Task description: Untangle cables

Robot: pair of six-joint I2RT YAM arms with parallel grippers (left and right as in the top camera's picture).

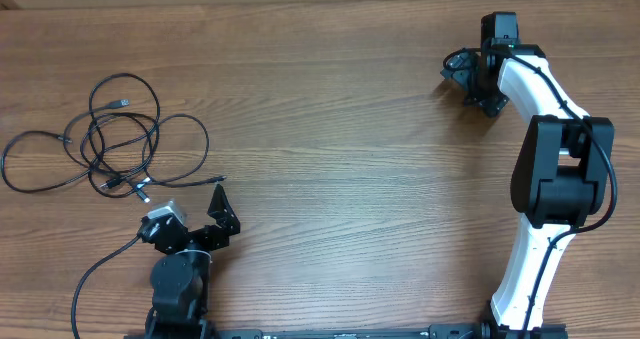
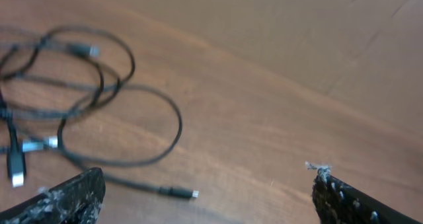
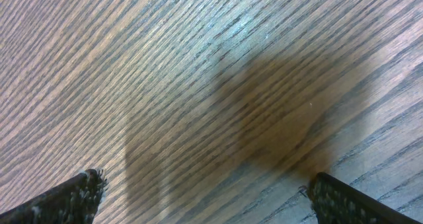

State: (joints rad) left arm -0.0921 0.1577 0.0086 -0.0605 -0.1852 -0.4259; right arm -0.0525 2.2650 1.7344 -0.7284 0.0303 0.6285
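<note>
Overhead view: thin black tangled cables (image 1: 110,144) are being shown at left on the wooden worktop (image 1: 330,179); probably light, limp, best gripped near a silver plug end (image 2: 178,193). Both the left gripper (image 1: 192,205) and right gripper (image 3: 205,181) are being held apart.

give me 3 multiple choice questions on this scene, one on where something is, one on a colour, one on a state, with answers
1. Seen from overhead, where on the table do the cables lie?
A) left side
B) centre
C) under the right arm

2. What colour are the cords?
A) white
B) black
C) red

3. How is the left end effector?
A) shut on a cable
B) shut, empty
C) open, empty

Answers:
1 A, the bunch sits at the left, just beyond the left end effector.
2 B, every loop is black, with small silver plug ends.
3 C, its jaws stand wide apart with nothing gripped.
</note>
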